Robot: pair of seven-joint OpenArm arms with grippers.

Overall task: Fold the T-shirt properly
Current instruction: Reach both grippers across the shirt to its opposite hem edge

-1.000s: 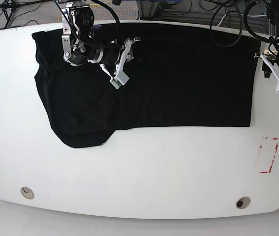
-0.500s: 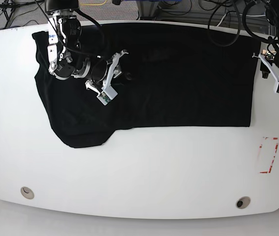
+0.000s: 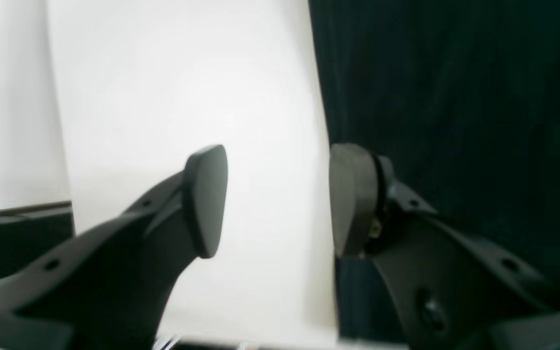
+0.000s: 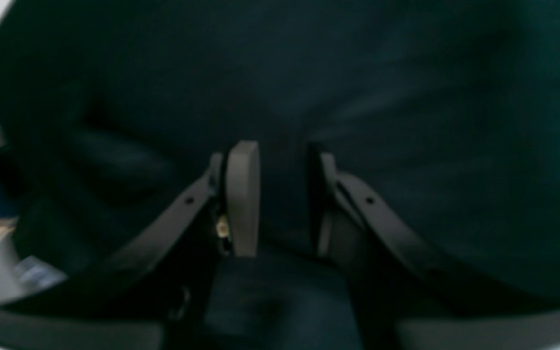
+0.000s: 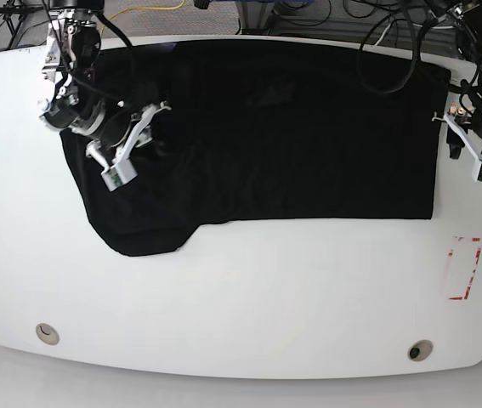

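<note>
White tabletop (image 5: 249,289), rounded at its corners, fills the base view; cables and a dark floor lie beyond its upper edge.

Base view. Large black soft-fabric T-shirt (image 5: 309,127): spread flat across the upper half of the frame, its straight right edge near the table's right end, a rounded lobe of cloth hanging lower at lower left. No printed graphic shows. Right gripper (image 5: 157,136): upper left of the frame, over the shirt's left portion, where the cloth looks bunched, probably to lift that side for a fold. Left gripper (image 5: 466,140): upper right, just beside the shirt's right edge, moving alongside it. Red rectangular outline (image 5: 462,269): marked on the bare table at lower right, well apart from the shirt.

Left wrist view. Two dark grey fingers (image 3: 205,199) stand clearly apart with nothing between them. One is over white table, the other over the black cloth, so the shirt's edge runs up the frame just by the right-hand finger; the placement suits a pinch on that edge, not yet made.

Right wrist view. Blurred and dark. Fingers (image 4: 242,197) stand narrow with black cloth seen between them; whether the fabric is truly pinched cannot be told. Folds crowd the left of the frame.
</note>
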